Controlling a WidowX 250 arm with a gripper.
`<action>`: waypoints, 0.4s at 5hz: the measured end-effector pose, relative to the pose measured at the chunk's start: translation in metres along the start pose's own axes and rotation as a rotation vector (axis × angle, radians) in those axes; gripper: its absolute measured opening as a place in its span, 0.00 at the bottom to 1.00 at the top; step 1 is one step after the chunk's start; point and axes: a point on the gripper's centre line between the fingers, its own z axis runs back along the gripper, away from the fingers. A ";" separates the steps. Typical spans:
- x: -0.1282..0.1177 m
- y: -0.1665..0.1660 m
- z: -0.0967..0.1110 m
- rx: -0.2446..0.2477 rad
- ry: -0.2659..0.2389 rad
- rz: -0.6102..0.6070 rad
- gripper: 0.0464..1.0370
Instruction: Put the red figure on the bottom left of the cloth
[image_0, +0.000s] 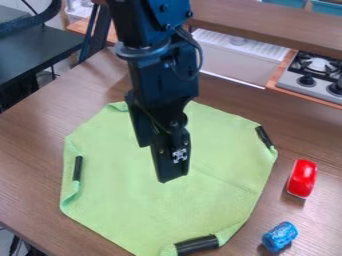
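The table (40, 135) carries the green cloth (127, 200), laid beneath the fingers as target. The gripper (157, 163) has them spread, pinching nothing, presumably ready for the red figure (302, 178), off-cloth to their right. The blue thing (279, 236), below-right of them, seems uninvolved.

- On the table (30, 165), a cloth (120, 200) lies spread, bars (197, 244) at its left, right and front edges.
- The figure (304, 176) rests right of the cloth, apart from it.
- A cylinder (279, 236) lies before the figure (nearer the camera).
- Behind: a sink (230, 67), stove (289, 81) to its right.
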 end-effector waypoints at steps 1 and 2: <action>-0.001 0.001 -0.005 -0.004 0.013 0.008 0.96; 0.012 -0.001 -0.025 0.035 0.021 0.022 0.96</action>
